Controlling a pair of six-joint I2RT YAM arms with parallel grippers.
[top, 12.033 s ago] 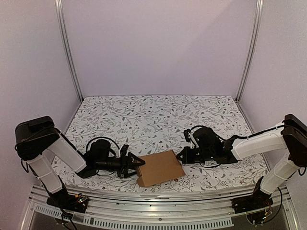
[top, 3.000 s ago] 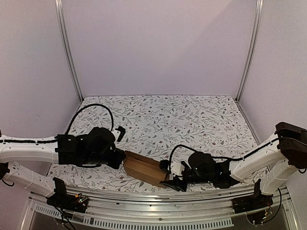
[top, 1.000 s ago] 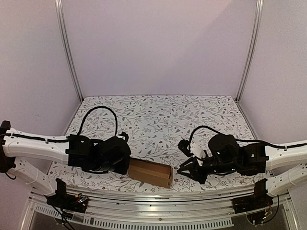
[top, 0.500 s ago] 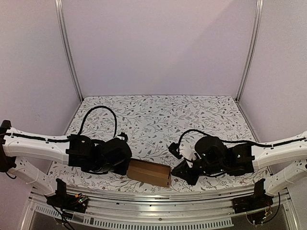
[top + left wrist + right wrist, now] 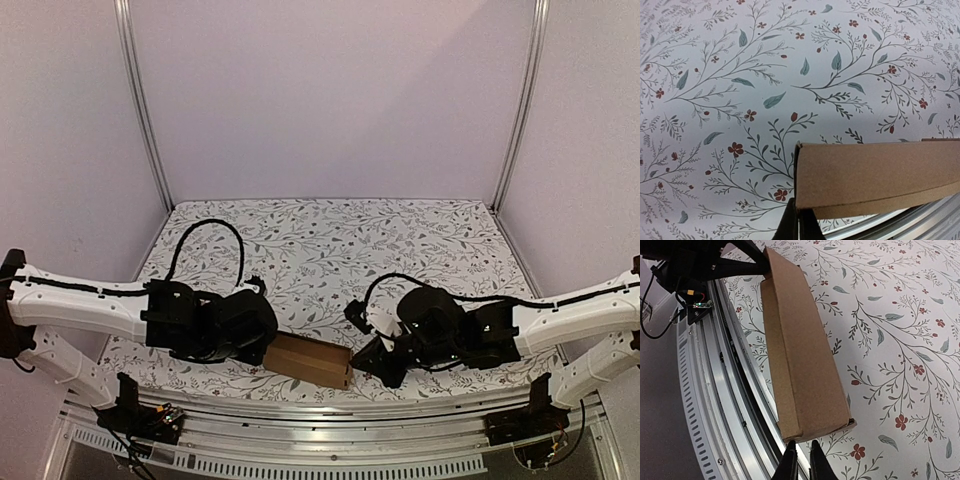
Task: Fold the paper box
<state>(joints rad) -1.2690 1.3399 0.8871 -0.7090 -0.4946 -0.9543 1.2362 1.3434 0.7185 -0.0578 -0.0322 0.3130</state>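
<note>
- Seemingly folded into a flat carton, the paper box (image 5: 308,360) (image 5: 875,172) (image 5: 800,355) was found held up above the near edge of the table (image 5: 330,250). Its long side was set just beside the metal rail (image 5: 300,410) (image 5: 730,405).
- The left tool (image 5: 268,345) (image 5: 799,225) was seen closed tight on the box's left end edge.
- The right tool (image 5: 358,368) (image 5: 801,460) was seen almost closed just off the box's right end, with a thin gap between its fingers and nothing held.
- Wide room was offered by the floral table surface behind the box, and little toward the rail.
</note>
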